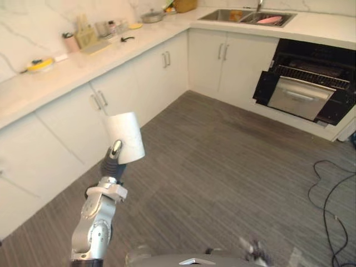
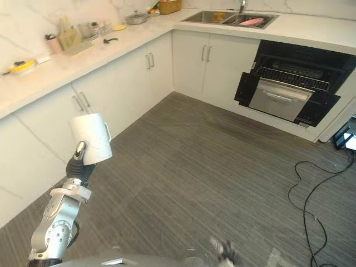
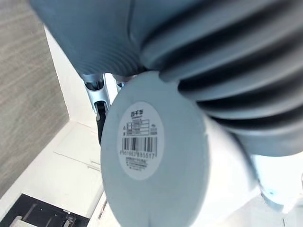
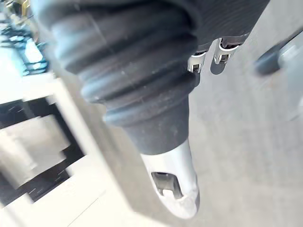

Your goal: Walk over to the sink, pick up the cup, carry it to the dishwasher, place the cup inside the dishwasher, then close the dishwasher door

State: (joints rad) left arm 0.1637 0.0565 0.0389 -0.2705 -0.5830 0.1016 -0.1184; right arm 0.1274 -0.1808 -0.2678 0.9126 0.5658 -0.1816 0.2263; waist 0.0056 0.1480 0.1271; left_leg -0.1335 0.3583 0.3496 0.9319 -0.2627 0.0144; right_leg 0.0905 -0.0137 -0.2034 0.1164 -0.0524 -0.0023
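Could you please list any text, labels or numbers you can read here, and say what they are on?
Sticker with a barcode on the base of the cup, held in the left hand: print and digits too small to read reliably.
Nothing legible on the dishwasher or worktop.

Illumination: bright, even, from overhead. The countertop (image 1: 50, 83) and the wall (image 1: 33, 28) behind it are washed out by glare. The floor (image 1: 222, 167) carries no hard shadows. The dishwasher (image 1: 311, 83) cavity is dark. In the left wrist view the cup (image 3: 156, 156) base is evenly lit; the left hand (image 3: 227, 71) cover lies in shade
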